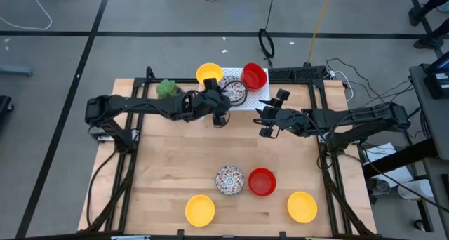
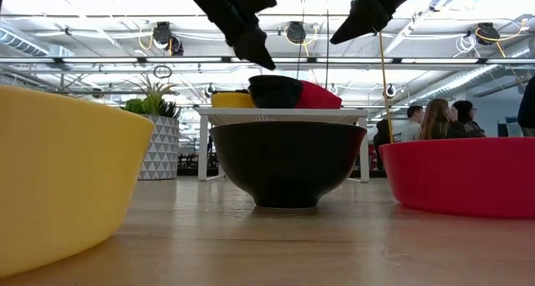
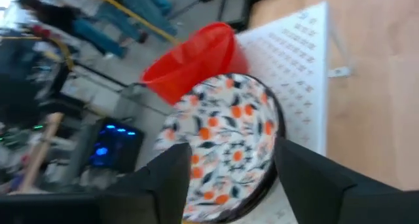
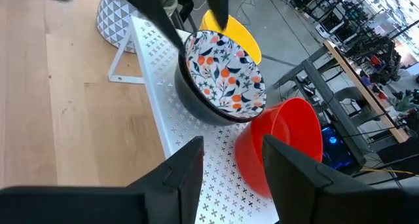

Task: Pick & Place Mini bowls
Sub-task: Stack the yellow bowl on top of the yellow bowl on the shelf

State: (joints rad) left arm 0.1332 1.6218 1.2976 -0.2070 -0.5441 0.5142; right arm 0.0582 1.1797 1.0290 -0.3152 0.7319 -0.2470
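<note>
While the left end effector [image 1: 219, 108] hangs over the white rack [image 1: 261, 100] at the far edge of the tabletop [image 1: 168, 163], we see its fingers [image 3: 163, 178] spread apart with nothing between them, and the patterned bowl [image 1: 233, 91] sits on the rack right under and just ahead of them. That is the relation we are watching: in the left wrist view the bowl [image 3: 226, 142] fills the gap between the two dark fingers, so the left arm is plainly the nearer one, touching nothing as far as we can tell. On either side of it on the rack we have a yellow bowl [image 1: 209, 74] and a red bowl [image 1: 254, 76], the red one right beside the patterned one. Over to the right, the right end effector [image 1: 266, 119] waits just off the rack's near corner, fingers parted and empty, looking across at the same trio. Four more bowls wait well apart from both arms at the near side of the tabletop: a second patterned bowl [image 1: 229, 180] beside a red bowl [image 1: 262, 182], with a yellow bowl [image 1: 200, 210] and another yellow bowl [image 1: 302, 206] flanking them. A round bowl has no long axis to line up with, so we judge the next reach depends only on which of those near bowls lies closer to which arm.
</note>
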